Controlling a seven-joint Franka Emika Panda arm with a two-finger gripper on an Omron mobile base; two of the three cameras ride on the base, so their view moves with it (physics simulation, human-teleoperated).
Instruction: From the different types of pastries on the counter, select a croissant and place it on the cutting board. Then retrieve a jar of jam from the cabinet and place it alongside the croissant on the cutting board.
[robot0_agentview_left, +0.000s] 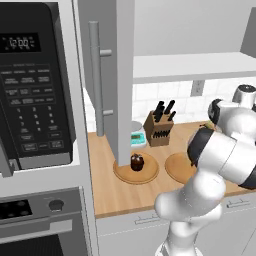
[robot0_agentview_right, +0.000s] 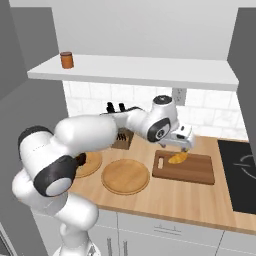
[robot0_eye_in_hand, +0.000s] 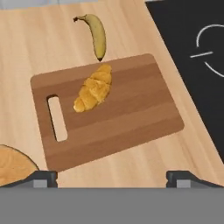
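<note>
The croissant (robot0_eye_in_hand: 92, 89) lies on the board (robot0_eye_in_hand: 131, 118); first half looks done. The gripper (robot0_eye_in_hand: 111, 177) hovers above, fingers spread and empty. The jar (robot0_agentview_right: 66, 60) sits on the cabinet shelf (robot0_agentview_right: 150, 72), unfetched.

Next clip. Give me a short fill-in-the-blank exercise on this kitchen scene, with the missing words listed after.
1. The croissant lies on the ____.
2. The jar of jam stands on the open ____ above the counter.
3. The dark cupcake sits on a round wooden ____.
4. Just beyond the board on the counter lies a yellow ____.

Missing words: cutting board; shelf; plate; banana
</note>
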